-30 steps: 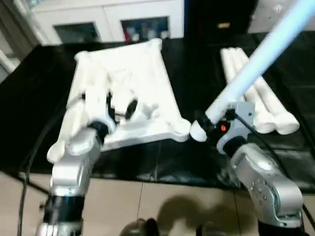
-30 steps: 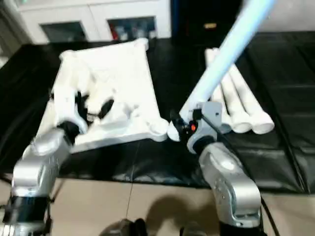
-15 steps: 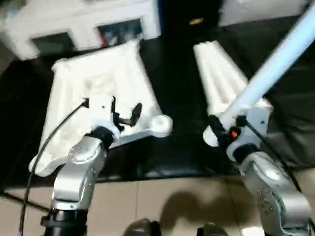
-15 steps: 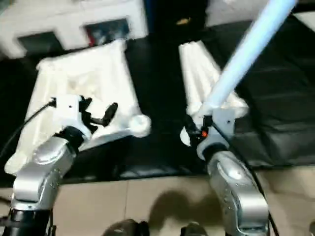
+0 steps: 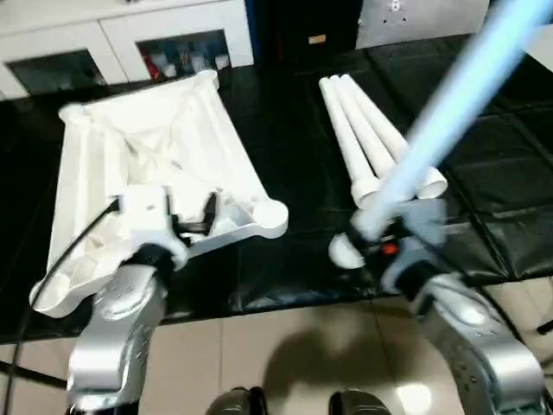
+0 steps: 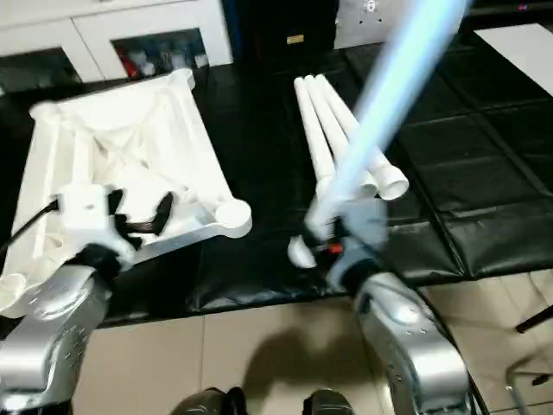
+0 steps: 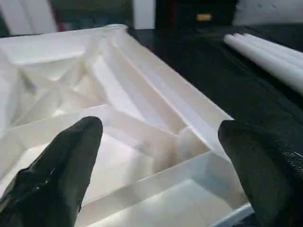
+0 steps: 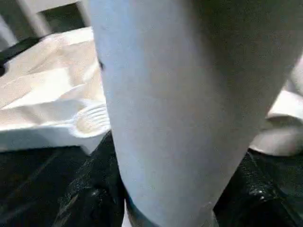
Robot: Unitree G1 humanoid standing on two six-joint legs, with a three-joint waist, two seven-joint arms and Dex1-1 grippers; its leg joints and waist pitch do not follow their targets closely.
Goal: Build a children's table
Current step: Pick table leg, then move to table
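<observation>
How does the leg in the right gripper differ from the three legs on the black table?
The held leg slants up off the table, clamped in the right gripper; the three legs lie flat, side by side, ungripped. The held one's lower end hangs near the tabletop's corner socket. All are white tapered tubes.

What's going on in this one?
A humanoid robot is partway through assembling a children's table. The tabletop lies upside down on the black work table, ribs facing up. The right end effector is shut on one white leg, which slants up and away over the work table. The left end effector is open over the tabletop's near edge, holding nothing. Three more legs lie side by side to the right. No leg is in a corner socket yet.
</observation>
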